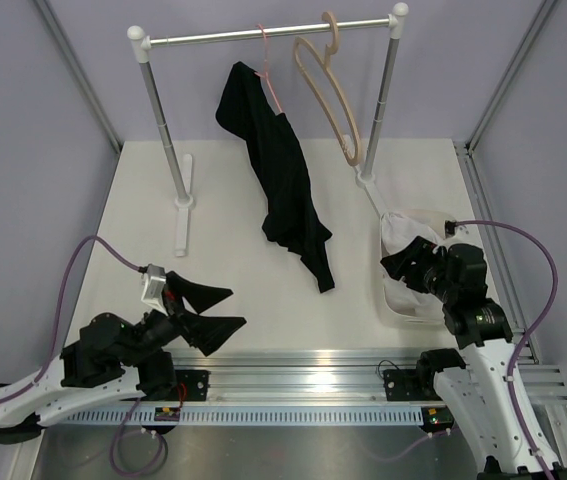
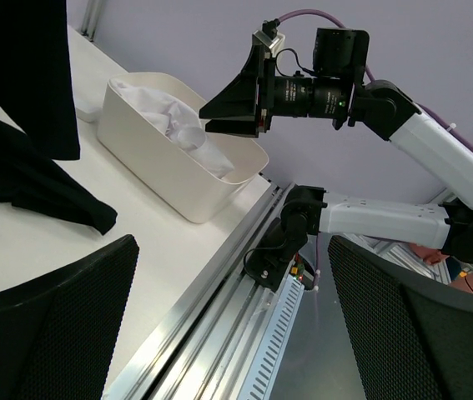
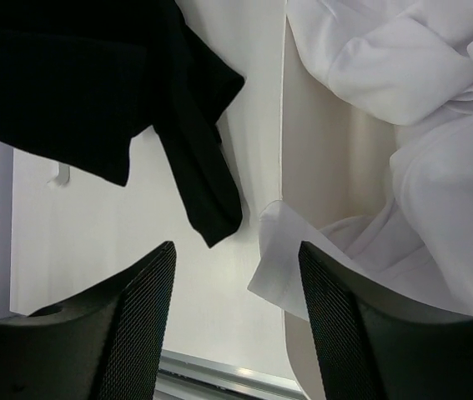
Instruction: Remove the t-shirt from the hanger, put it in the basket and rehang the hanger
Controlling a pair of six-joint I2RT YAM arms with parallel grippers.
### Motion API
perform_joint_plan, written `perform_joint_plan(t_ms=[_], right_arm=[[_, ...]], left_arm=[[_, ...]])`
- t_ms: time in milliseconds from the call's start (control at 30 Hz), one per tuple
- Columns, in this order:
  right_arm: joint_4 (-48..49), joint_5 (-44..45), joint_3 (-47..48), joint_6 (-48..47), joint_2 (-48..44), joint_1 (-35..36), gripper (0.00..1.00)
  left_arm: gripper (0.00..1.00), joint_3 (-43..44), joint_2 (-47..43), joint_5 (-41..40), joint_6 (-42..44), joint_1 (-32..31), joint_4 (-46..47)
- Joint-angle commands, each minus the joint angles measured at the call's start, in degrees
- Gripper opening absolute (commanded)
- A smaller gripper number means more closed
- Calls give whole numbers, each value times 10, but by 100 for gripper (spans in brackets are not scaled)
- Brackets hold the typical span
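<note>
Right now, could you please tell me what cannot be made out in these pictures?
- t-shirt: crumpled in the bin; in the top view the right end effector covers part; label unseen.
- hanger: top view only, small, hook detail unclear.
- pink hanger: largely under the black garment, top view.

Black garment (image 1: 285, 190): hangs from the pink hanger (image 1: 268, 72), hem lying on the worktop (image 1: 233, 270).
Rail (image 1: 223, 38): metal bar on two posts.
Bin (image 2: 157, 167): cream, near the worktop's right edge.

Bright, even, diffuse light leaves only soft, faint shadows on the flat white bench (image 1: 263, 280). The crumpled white cotton t-shirt (image 3: 436, 167) nearly washes out.
</note>
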Motion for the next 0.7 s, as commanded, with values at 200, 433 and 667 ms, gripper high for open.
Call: perform_joint_plan(t_ms=[200,433,667], right_arm=[[30,22,-32,16,6,-1,62],[46,88,-62,77,-44,-1,32],[86,124,-69,92,7,-1,0]], left_arm=[[99,5,3,-11,-8,-3,-2],[99,6,0,-6,-15,-3,-10],[99,4,-20,-21,-20,-3,-26]])
